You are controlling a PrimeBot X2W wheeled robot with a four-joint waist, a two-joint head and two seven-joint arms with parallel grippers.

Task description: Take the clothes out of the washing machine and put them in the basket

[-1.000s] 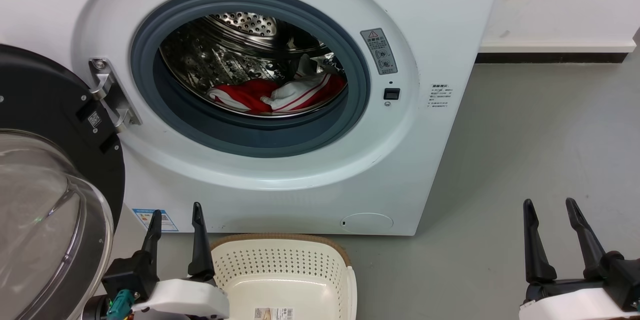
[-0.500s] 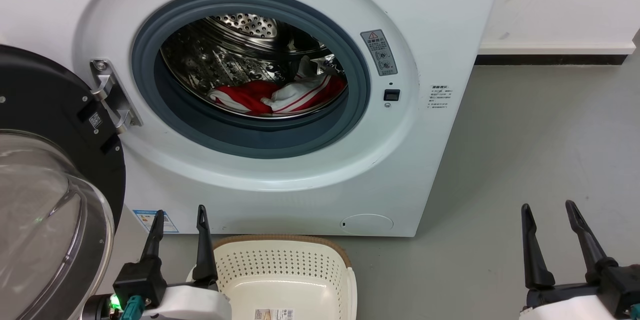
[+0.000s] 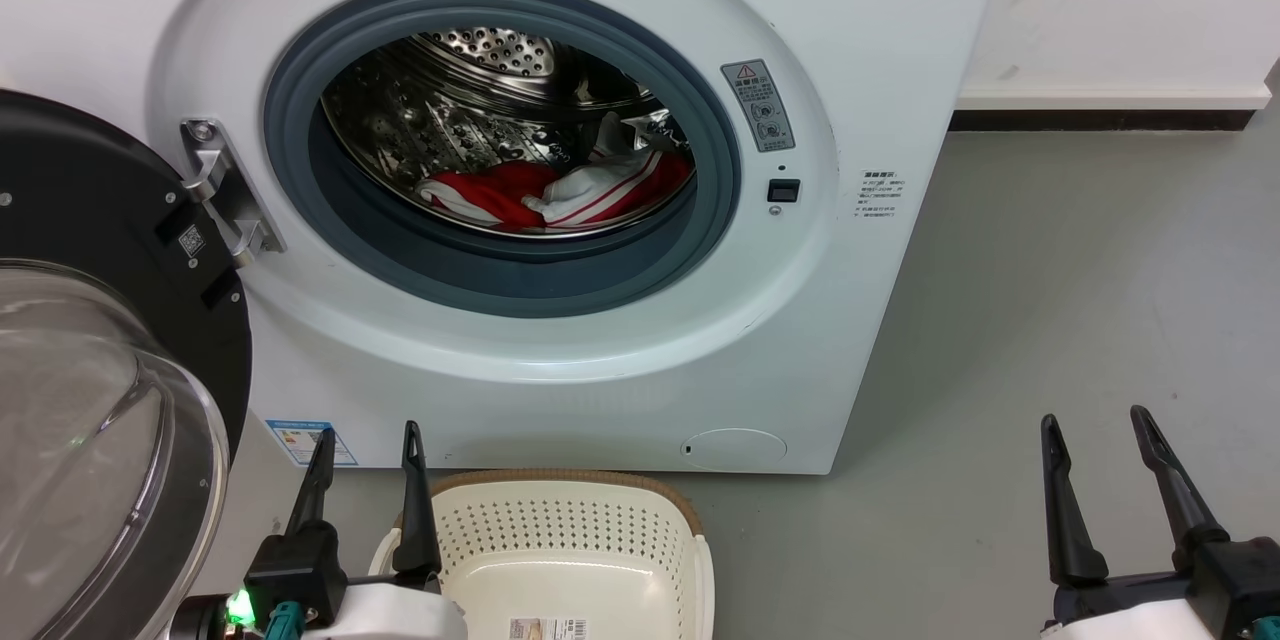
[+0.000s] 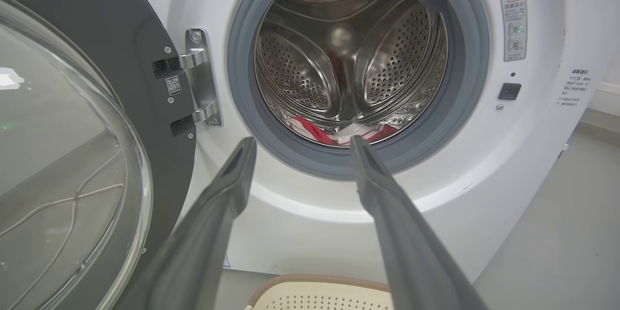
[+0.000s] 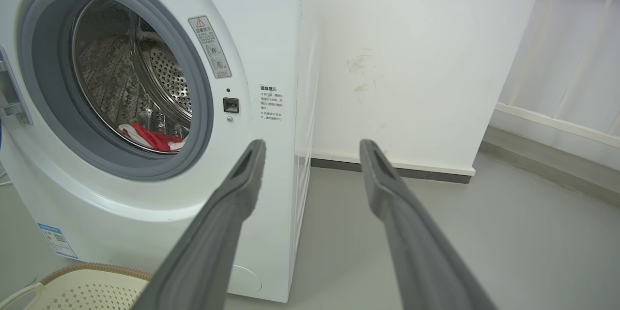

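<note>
Red and white clothes (image 3: pixel 560 192) lie low in the steel drum of the white washing machine (image 3: pixel 880 60), whose glass door (image 3: pixel 90 440) hangs open at the left. The clothes (image 4: pixel 334 131) peek over the grey ring in the left wrist view and the clothes (image 5: pixel 151 137) show in the right wrist view too. The cream basket (image 3: pixel 560 530) stands on the floor below the opening, nothing in it but a label. My left gripper (image 3: pixel 367 435) is open at the basket's left rim. My right gripper (image 3: pixel 1092 420) is open over the floor at the far right, holding nothing.
Grey floor (image 3: pixel 1050 320) stretches to the right of the machine up to a white wall with a dark skirting (image 3: pixel 1100 115). The open door crowds the left side. A window ledge and blinds (image 5: pixel 557 106) show in the right wrist view.
Both grippers have sunk slightly lower in the head view, the left one also shifting a little right toward the basket. The clothes and basket have not moved.
</note>
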